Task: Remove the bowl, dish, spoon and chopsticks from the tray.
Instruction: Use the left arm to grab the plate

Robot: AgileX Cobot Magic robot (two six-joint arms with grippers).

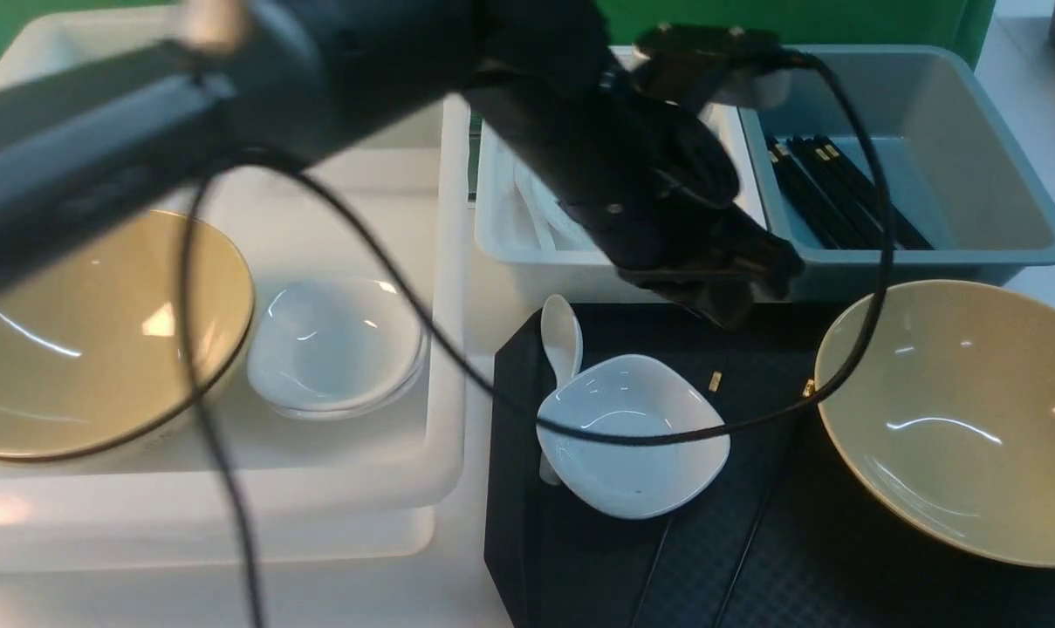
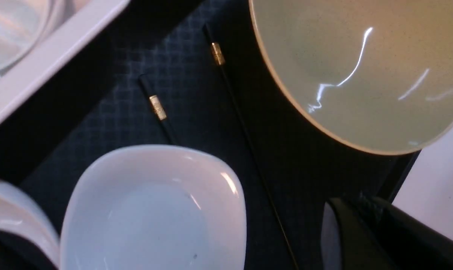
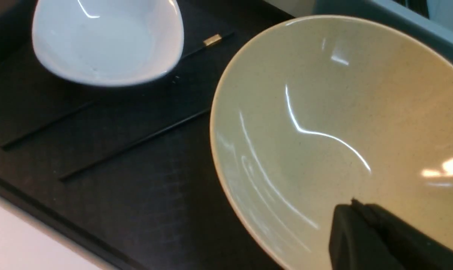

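Note:
On the black tray [image 1: 579,558] the tan bowl [image 1: 955,419] stands at the right and the white dish [image 1: 632,432] at the left. The white spoon [image 1: 560,336] lies just behind the dish, its handle partly hidden by it. The black chopsticks [image 2: 159,108] lie apart on the tray between dish and bowl, one running under the dish. My left gripper [image 1: 736,310] hangs shut and empty over the tray's far edge. In the right wrist view my right gripper [image 3: 355,205] is shut, holding nothing, above the inside of the bowl [image 3: 323,112].
A white tub [image 1: 444,262] at the left holds another tan bowl [image 1: 99,331] and stacked white dishes [image 1: 335,344]. Behind the tray stand a pale bin [image 1: 501,235] with white spoons and a grey-blue bin [image 1: 998,174] with black chopsticks. My left arm's cable [image 1: 457,358] droops across the dish.

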